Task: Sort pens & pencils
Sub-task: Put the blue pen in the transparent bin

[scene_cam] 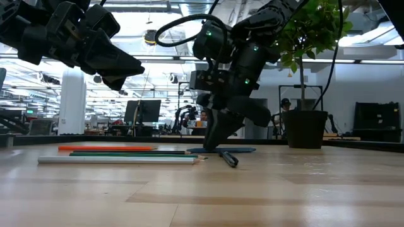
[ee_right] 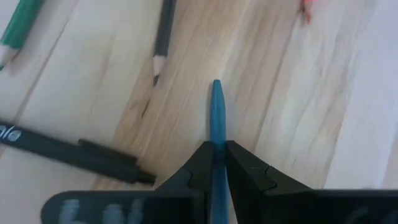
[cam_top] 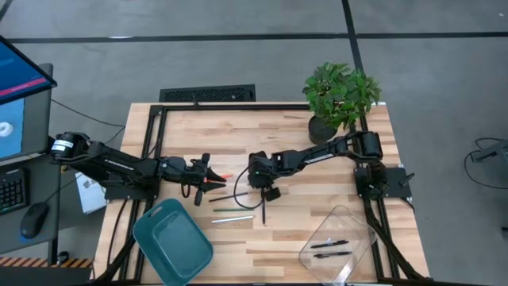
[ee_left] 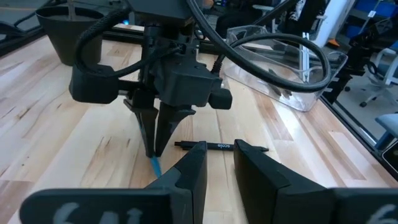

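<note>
The wooden table (cam_top: 286, 135) carries a potted plant (cam_top: 340, 99) at its far right corner. A teal bin (cam_top: 173, 242) sits at the near left edge, and a clear tray (cam_top: 341, 238) sits at the near right with two black pens (cam_top: 329, 249) lying inside it.

The left arm reaches in from the left, and its gripper (cam_top: 205, 179) hovers above the table beside the orange pencil (cam_top: 221, 176). Its fingers (ee_left: 193, 171) stand slightly apart with nothing between them.

The right arm stretches from the right edge to the table's middle, where the right gripper (ee_right: 216, 155) points straight down at the wood. Its fingers pinch a blue pen (ee_right: 217, 118), whose tip sticks out just past them and lies on or just above the table; which of the two cannot be told.

A black pen (ee_left: 221, 146) lies flat just beside that gripper, with small white lettering on its barrel too small to read. In the right wrist view it shows white letters.

On the left gripper's side of the right gripper lie the remaining pencils: a green one (scene_cam: 129, 152), a dark one (ee_right: 163, 34) and a pale one (scene_cam: 117, 160), roughly parallel, near one another but apart.
</note>
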You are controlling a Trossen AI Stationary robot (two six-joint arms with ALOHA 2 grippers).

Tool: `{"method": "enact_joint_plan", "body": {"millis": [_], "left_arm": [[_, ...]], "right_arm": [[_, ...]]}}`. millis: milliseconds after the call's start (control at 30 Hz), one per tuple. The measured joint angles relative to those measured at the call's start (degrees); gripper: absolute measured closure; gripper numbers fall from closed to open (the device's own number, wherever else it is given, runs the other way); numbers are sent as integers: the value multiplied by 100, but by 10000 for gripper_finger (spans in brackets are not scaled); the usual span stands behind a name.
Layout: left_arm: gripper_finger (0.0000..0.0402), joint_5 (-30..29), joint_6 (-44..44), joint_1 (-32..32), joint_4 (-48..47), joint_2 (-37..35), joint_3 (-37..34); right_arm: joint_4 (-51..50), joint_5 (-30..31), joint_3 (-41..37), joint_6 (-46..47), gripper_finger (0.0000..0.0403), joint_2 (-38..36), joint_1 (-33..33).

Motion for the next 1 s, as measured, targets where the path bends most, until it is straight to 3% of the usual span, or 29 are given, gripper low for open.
{"method": "enact_joint_plan", "body": {"millis": [567,1000], "left_arm": [[330,0,-2,-2,-35,0,0],[330,0,-20,-1,-39,0,0]], "right_arm": [[2117,-2,-1153,692,336,-54,2],[2332,-2,-1183,891,336,-33,2]]}}
